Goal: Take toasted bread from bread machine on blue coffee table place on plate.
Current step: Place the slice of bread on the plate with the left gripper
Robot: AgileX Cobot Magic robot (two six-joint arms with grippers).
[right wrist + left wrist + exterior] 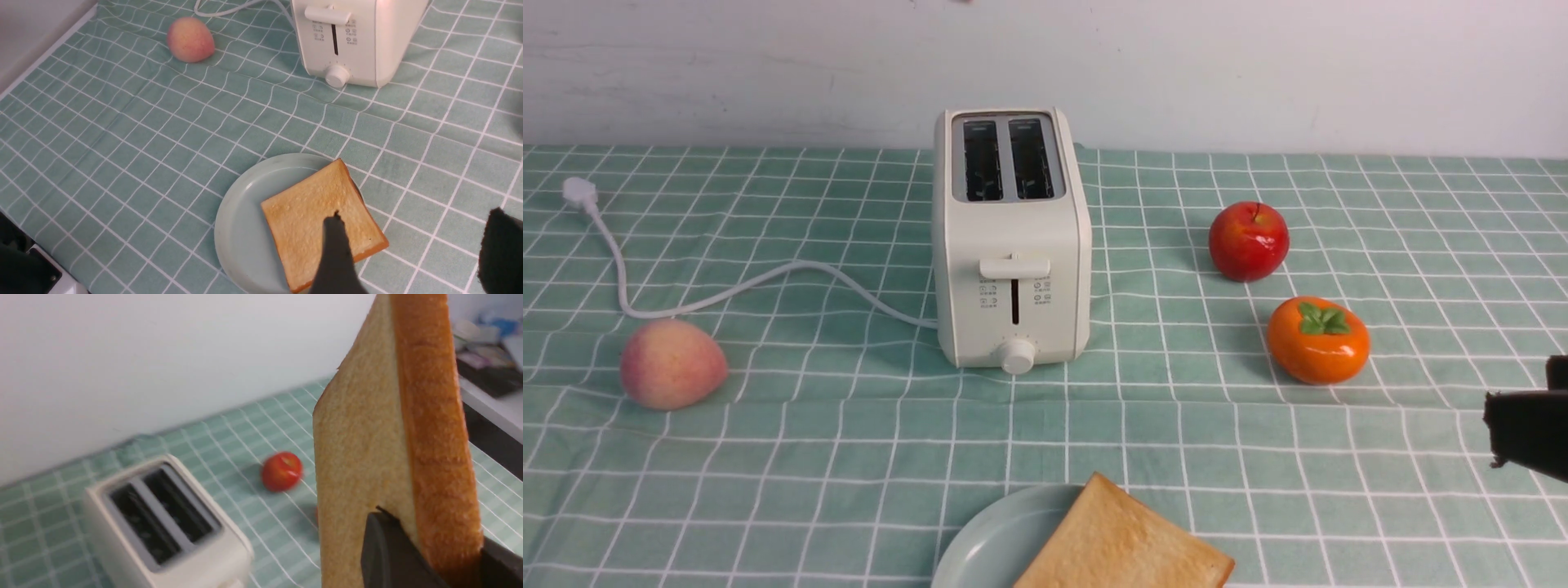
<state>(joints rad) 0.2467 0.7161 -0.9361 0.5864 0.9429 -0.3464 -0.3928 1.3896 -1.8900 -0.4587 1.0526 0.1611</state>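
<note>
On plate (239, 222) one toast (308, 208), another (363, 457) in gripper (443, 557)

This looks like a staged test bench dressed as a breakfast table, not a lived-in kitchen. The worktop (849, 490), under a creased mint-green grid cloth (1421, 212), meets a bare white wall (1258, 65) at 12 o'clock. The bread machine (1013, 245) stands with its plug (578, 193) loose on the cloth at 10 o'clock. Glossy fruit surrounds it: a peach (672, 363) at 8 o'clock, an apple (1249, 242) and a persimmon (1318, 340) at 3 o'clock. A blurred, cluttered desk (496, 406) lies beyond.

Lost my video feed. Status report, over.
Left gripper shut on golden square toast slice. Right gripper open, empty; second slice on pale blue-green round plate. Nothing blocking.
</note>
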